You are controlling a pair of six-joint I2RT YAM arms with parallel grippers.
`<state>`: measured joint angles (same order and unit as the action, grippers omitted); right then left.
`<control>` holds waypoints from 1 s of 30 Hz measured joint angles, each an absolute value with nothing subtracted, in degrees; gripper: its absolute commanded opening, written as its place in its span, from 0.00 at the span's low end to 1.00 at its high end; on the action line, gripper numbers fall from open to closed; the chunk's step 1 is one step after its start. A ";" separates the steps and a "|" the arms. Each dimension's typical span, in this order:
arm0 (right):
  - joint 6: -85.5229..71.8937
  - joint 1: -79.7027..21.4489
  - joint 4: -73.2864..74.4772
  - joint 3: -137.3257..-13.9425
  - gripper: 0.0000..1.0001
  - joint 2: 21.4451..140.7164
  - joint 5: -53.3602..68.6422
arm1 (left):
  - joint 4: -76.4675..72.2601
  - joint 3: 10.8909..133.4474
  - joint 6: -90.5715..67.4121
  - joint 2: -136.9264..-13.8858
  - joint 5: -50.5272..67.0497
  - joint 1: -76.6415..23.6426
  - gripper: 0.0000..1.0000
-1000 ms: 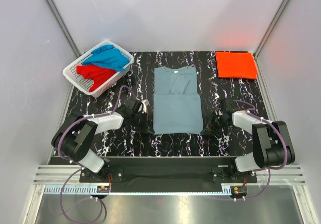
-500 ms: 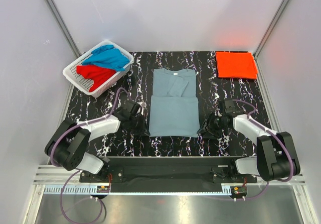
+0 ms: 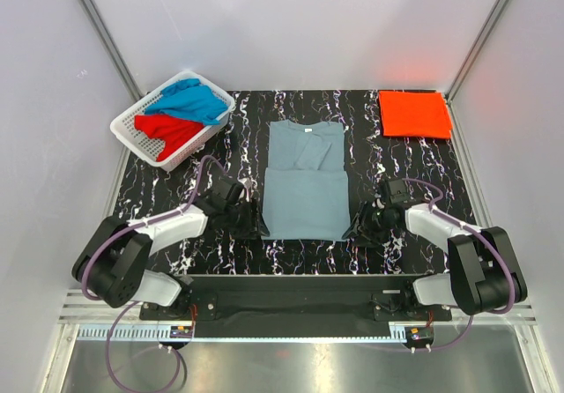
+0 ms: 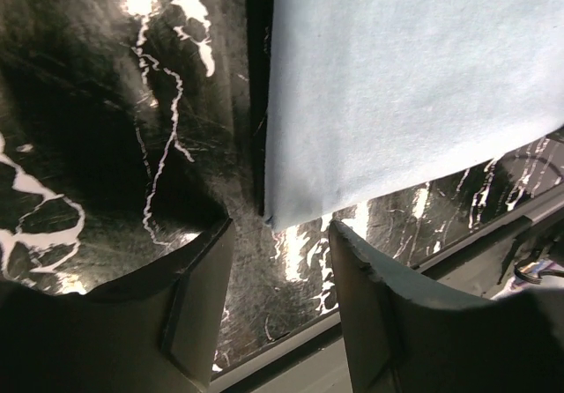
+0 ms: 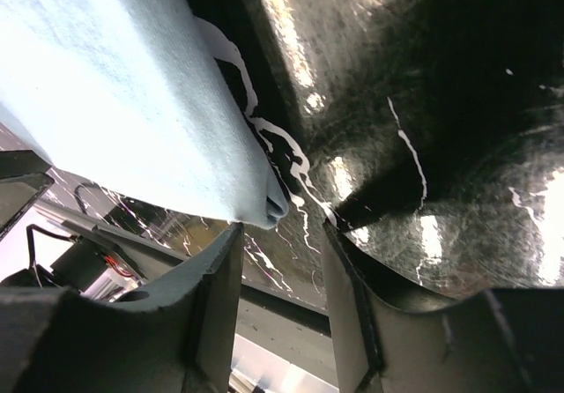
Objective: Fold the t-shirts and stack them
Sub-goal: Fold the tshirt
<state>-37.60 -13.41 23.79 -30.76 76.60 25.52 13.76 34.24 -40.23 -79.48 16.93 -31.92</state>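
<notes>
Toward the near edge of the table, the grey shirt lay centred, its long axis running near to far. The left gripper and right gripper stood open and empty at its near-left and near-right corners, with the cloth just ahead of each gap. Both arms looked equally close for lifting that hem.

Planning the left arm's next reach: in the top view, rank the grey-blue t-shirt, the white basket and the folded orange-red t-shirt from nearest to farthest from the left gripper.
From the left gripper:
1. grey-blue t-shirt, just to its right, near corner at the fingertips.
2. white basket, far-left corner of the table.
3. orange-red t-shirt, far-right corner.
</notes>
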 measured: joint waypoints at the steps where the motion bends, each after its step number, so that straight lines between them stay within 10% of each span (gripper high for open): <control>1: -37.65 -13.52 23.44 -30.72 0.46 76.60 25.47 | 13.15 34.02 -40.45 -79.53 17.19 -31.92 0.53; 13: -39.64 -14.20 18.79 -29.87 0.41 77.69 25.65 | 6.31 32.97 -42.33 -82.67 19.77 -31.92 0.33; 18: -40.45 -14.52 16.84 -28.95 0.09 78.13 25.21 | 6.04 32.88 -42.57 -83.46 19.64 -31.83 0.00; 30: -42.30 -17.50 21.71 -27.57 0.00 69.19 21.02 | 11.18 32.45 -43.00 -78.46 18.15 -32.80 0.00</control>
